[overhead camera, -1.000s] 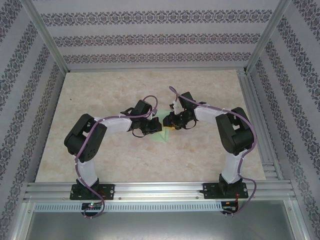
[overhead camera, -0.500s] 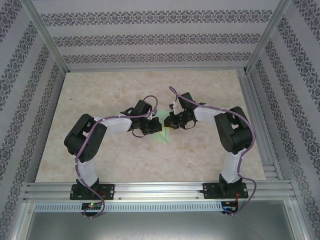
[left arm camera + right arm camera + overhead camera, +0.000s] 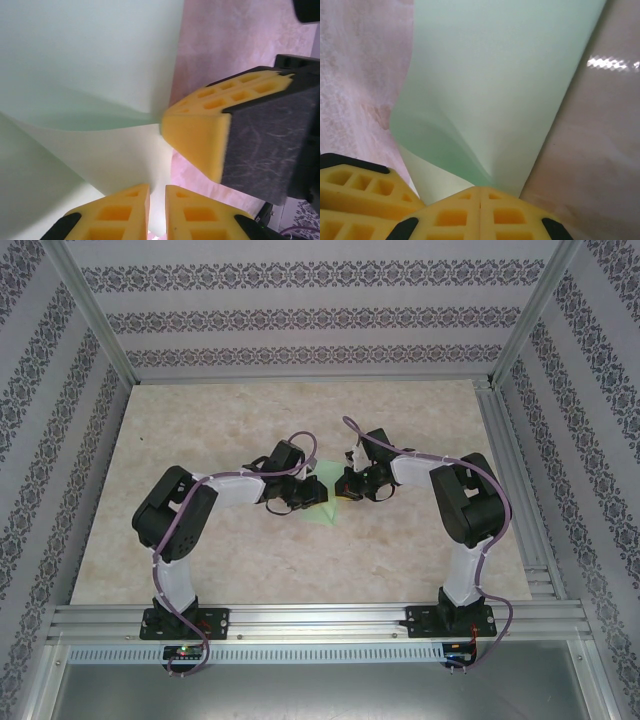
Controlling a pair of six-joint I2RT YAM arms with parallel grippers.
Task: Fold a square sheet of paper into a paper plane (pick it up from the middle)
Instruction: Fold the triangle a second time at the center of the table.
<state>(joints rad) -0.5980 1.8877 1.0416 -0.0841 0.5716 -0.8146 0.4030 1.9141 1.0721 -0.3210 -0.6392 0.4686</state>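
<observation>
Walls (image 3: pixel 300 320) papered in grey floral bands close in three sides, braced by bare aluminium posts (image 3: pixel 95 325). The table (image 3: pixel 200 430) is a smooth, pale beige slab with a faint marbled veining, and a ribbed aluminium rail (image 3: pixel 320 618) runs along its near edge. From that rail two arms of black joints and white shells, strung with lilac cable, bend inward and meet at the middle of the table.

Under them lies the square sheet of paper (image 3: pixel 323 516), thin, matte, pale mint green. A flat triangular part of it shows toward the near edge, and the part by the wrists is lifted into soft curved folds.

The right gripper (image 3: pixel 346 489) has its yellow, waffle-holed foam fingers (image 3: pixel 455 215) pressed flat together, pinching a raised edge of the sheet. The left gripper (image 3: pixel 317 493) has its fingers (image 3: pixel 125 212) a narrow slit apart, with the paper's edge in the gap
</observation>
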